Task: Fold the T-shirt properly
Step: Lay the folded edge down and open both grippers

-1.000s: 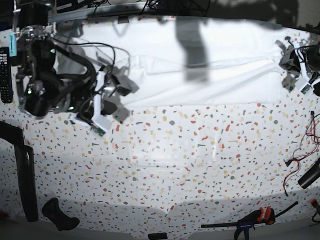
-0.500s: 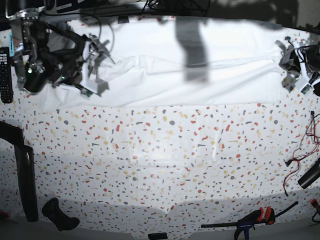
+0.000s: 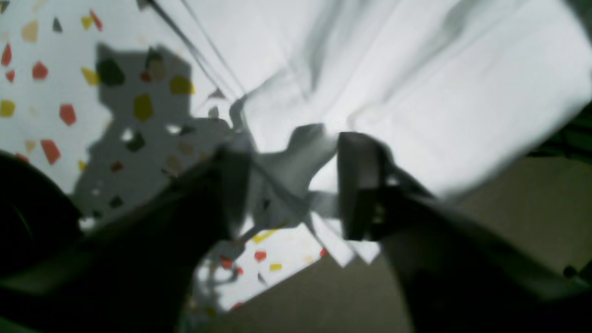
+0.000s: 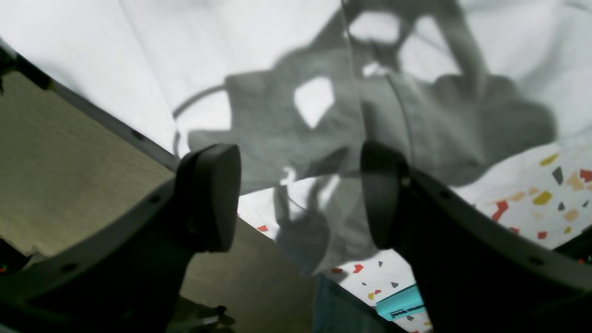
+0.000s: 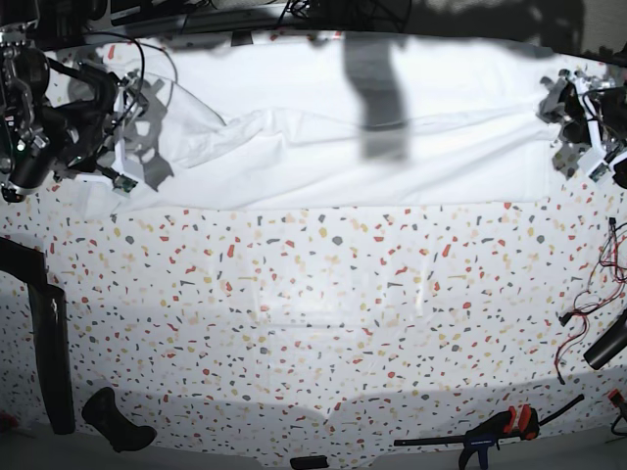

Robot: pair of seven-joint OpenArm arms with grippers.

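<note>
Fingers of both arms spread wide, gripping nothing, over T-shirt edges. Could snag fabric, undoing the fold.

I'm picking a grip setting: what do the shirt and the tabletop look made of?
T-shirt: thin, soft white woven or knit cloth, matte; it creases and drapes in folds. Tabletop: looks like a hard, smooth speckled terrazzo-pattern surface, possibly a printed laminate; faint sheen.

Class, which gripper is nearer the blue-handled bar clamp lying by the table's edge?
Left. The left gripper is across the table from the blue-handled bar clamp; the right gripper is at the far opposite corner.
</note>
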